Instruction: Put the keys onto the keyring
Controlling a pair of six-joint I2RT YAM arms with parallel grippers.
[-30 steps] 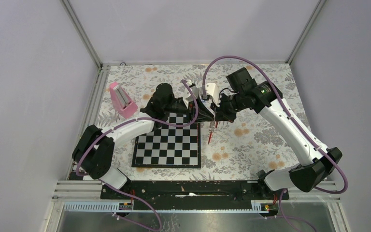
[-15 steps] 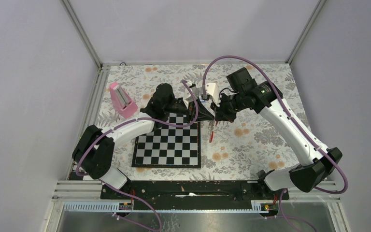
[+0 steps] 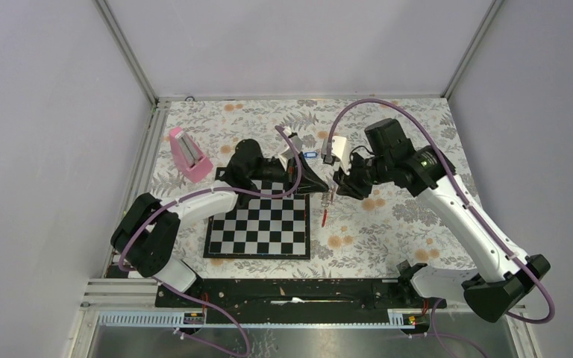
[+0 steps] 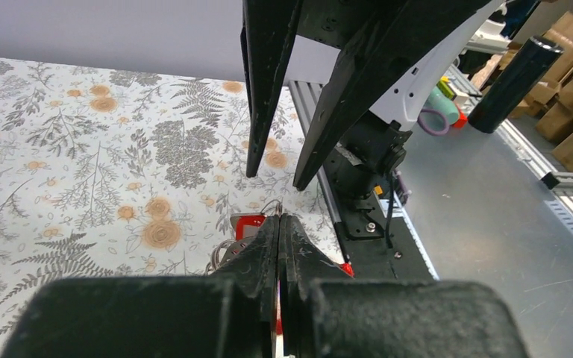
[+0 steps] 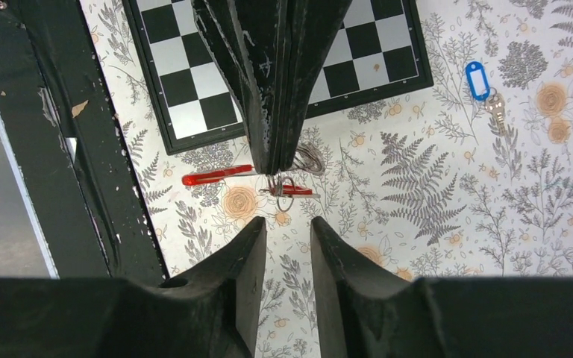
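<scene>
My left gripper [image 3: 321, 183] is shut on the keyring, its fingertips [image 5: 272, 165] pinching the thin wire ring [image 5: 310, 158]. The red strap [image 5: 216, 176] of the keyring [image 3: 325, 216] hangs below those tips. The red-tagged key [image 4: 248, 224] dangles right beside the left gripper [image 4: 279, 218]; whether it sits on the ring I cannot tell. Just right of it, my right gripper [image 3: 341, 183] is open and holds nothing, its jaws apart facing the ring [image 5: 287, 227]. The blue-tagged key [image 5: 477, 80] lies alone on the floral cloth behind both grippers [image 3: 310, 155].
A chessboard [image 3: 260, 222] lies to the left of the left gripper's fingertips. A pink wedge block [image 3: 188, 154] stands at the back left. The table's metal frame rails [image 3: 149, 149] border the floral cloth.
The right gripper has opened and is still close to the ring. The left gripper has moved only slightly with the keyring. The blue key now shows.
</scene>
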